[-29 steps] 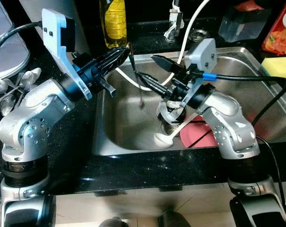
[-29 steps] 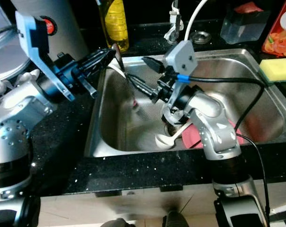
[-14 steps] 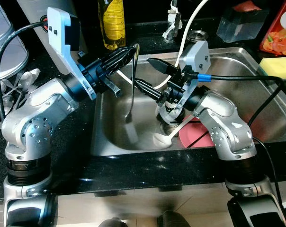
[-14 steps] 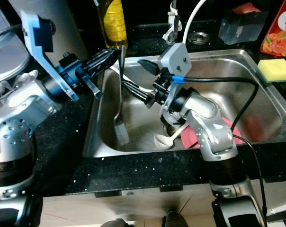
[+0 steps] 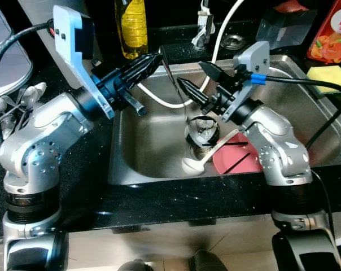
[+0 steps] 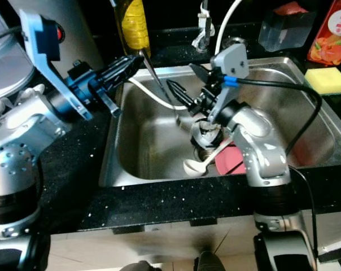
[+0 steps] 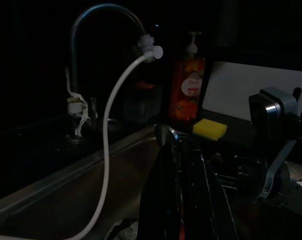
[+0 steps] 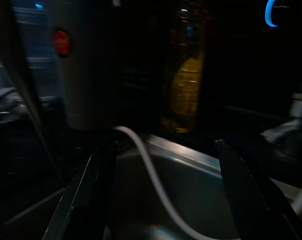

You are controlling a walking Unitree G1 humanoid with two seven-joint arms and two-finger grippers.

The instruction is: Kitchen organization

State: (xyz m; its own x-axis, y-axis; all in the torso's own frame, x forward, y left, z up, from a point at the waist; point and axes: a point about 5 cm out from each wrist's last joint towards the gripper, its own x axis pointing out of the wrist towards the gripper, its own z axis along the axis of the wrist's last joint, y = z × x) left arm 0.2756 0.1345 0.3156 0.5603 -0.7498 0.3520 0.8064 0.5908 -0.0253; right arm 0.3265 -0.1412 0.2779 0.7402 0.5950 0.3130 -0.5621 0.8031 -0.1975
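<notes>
Steel sink (image 5: pixel 306 73) in black counter — left gripper (image 5: pixel 153 61) clenched on metal utensil (image 6: pixel 159 84), now swung rightward; right gripper (image 5: pixel 201 79) gaping, pulled back right — handover seemingly done.

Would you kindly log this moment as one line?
left end effector: shut on metal utensil | right end effector: open, empty | over sink

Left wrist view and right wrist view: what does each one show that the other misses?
Left wrist view: the faucet, an orange soap bottle, a yellow sponge, and the left tool shut on a metal utensil. Right wrist view: a yellow bottle, a grey canister, and the open right tool. Shared: the white hose and the steel sink.
</notes>
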